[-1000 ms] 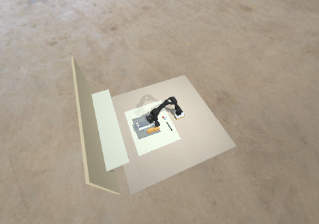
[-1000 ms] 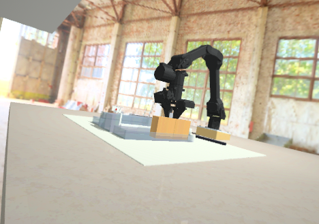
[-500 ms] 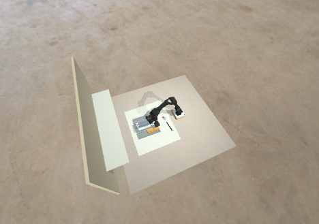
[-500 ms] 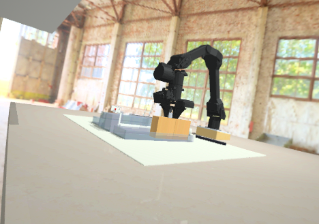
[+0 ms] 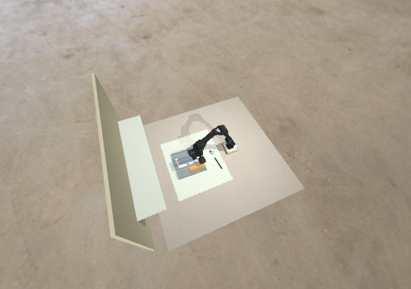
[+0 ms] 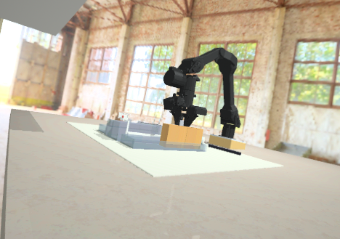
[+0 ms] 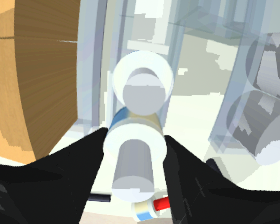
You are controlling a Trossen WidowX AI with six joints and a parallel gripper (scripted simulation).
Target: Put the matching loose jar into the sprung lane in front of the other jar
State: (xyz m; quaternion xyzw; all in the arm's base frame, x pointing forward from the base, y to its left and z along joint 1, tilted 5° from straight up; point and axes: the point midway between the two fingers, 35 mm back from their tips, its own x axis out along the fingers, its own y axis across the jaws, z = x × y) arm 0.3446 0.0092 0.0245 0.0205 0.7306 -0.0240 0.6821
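Note:
My gripper [image 7: 135,137] [image 6: 183,123] is shut on a jar with a white shoulder and grey cap [image 7: 133,167], seen in the wrist view. Directly ahead of it, the old jar [image 7: 143,92] has a matching white shoulder and grey cap, and the blue and cream label between the two is on the held jar. The two look close together; whether they touch is unclear. The white pusher plate [image 7: 147,47] is behind the old jar, between the clear lane walls. The front stop and the held jar's base are hidden, so its height above the lane floor cannot be told.
Orange-brown blocks [image 7: 43,75] [image 6: 181,134] stand left of the lane. Grey cylinders [image 7: 261,125] stand in a clear-walled section on the right. A small item with a red end [image 7: 162,203] and a dark rod [image 7: 99,198] [image 6: 225,150] lie in front.

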